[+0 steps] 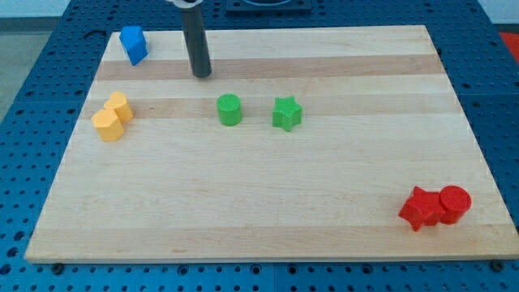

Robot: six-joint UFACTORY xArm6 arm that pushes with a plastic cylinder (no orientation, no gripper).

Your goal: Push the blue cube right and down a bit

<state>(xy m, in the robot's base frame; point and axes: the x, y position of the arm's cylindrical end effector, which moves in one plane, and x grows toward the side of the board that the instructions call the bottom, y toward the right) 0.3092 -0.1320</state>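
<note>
blue cube [134, 45] top-left | my tip [202, 75] right of it | green cylinder [229, 109] left of green star [286, 113]

Bright, even overhead light; soft short shadows under blocks; sharp focus, no glare.

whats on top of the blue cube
Nothing sits on the blue cube; its top face is bare. My tip is down on the board to its right, apart from it. The cube's far side is hidden.
</note>
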